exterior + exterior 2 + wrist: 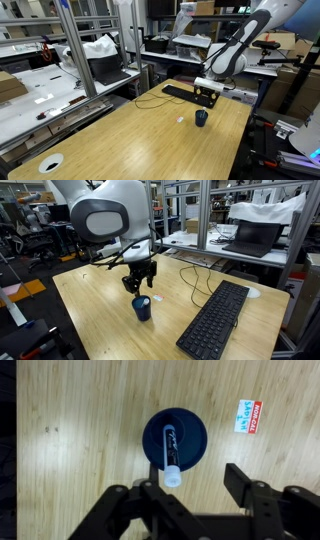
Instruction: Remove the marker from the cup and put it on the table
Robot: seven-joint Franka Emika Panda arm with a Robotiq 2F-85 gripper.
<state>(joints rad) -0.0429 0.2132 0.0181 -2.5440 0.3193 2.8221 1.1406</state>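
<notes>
Standing in small dark cup [150, 435], slim white-tipped marker [171, 460] under wide-spread, empty gripper [192, 485]

The arm [105, 220] bends down, jaws pointing downward, apparently spread apart.

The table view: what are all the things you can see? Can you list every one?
table: one, light wood, under everything
cup: one, dark, on the table right below the gripper
marker: one, dark with a white end, standing inside the cup
keyboard: one, black, on the table beside the cup
cable: one, black, curling across the table
discs: two, white, near table corners
sticker: one, red and white, flat on the table near the cup
laptop: one, dark, on the bench behind the table
arm: one, white
gripper: one, black, open above the cup
</notes>
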